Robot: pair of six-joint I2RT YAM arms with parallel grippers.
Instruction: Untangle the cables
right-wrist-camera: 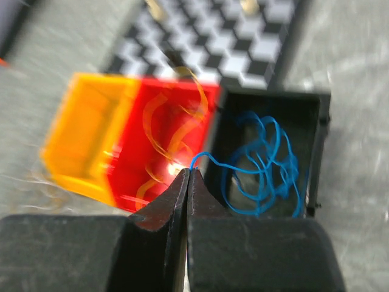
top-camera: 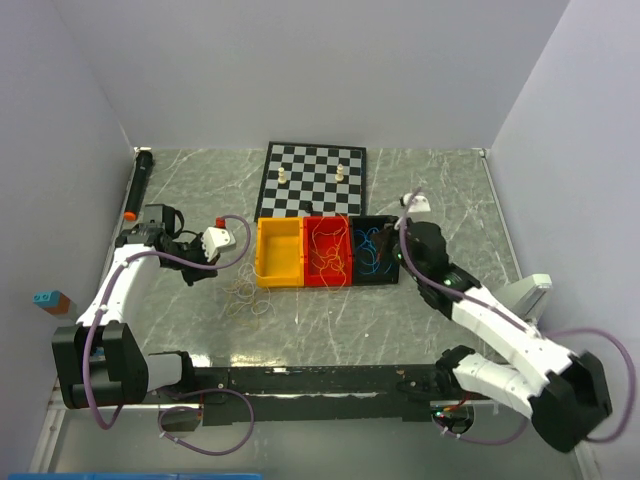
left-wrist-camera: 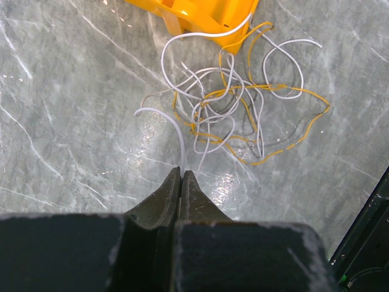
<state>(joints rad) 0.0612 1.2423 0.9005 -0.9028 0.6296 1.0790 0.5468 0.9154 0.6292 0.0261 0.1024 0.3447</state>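
A loose tangle of whitish and orange-yellow cables [left-wrist-camera: 231, 103] lies on the marble table just in front of the yellow bin [left-wrist-camera: 200, 12]; in the top view the tangle [top-camera: 250, 293] is small. My left gripper [left-wrist-camera: 182, 172] is shut, and one whitish cable [left-wrist-camera: 176, 128] runs from the tangle into its tips. Blue cables [right-wrist-camera: 261, 164] lie coiled in the black bin [right-wrist-camera: 316, 121]. My right gripper [right-wrist-camera: 188, 170] hovers over the black bin, shut on a blue strand that leads into that coil. Orange cables [right-wrist-camera: 176, 121] lie in the red bin [right-wrist-camera: 152, 164].
The yellow [top-camera: 280, 252], red [top-camera: 328, 252] and black [top-camera: 375, 250] bins stand in a row mid-table. Behind them is a chessboard [top-camera: 313, 180] with three pieces. A black marker [top-camera: 140, 185] lies at the far left. Walls close in on both sides.
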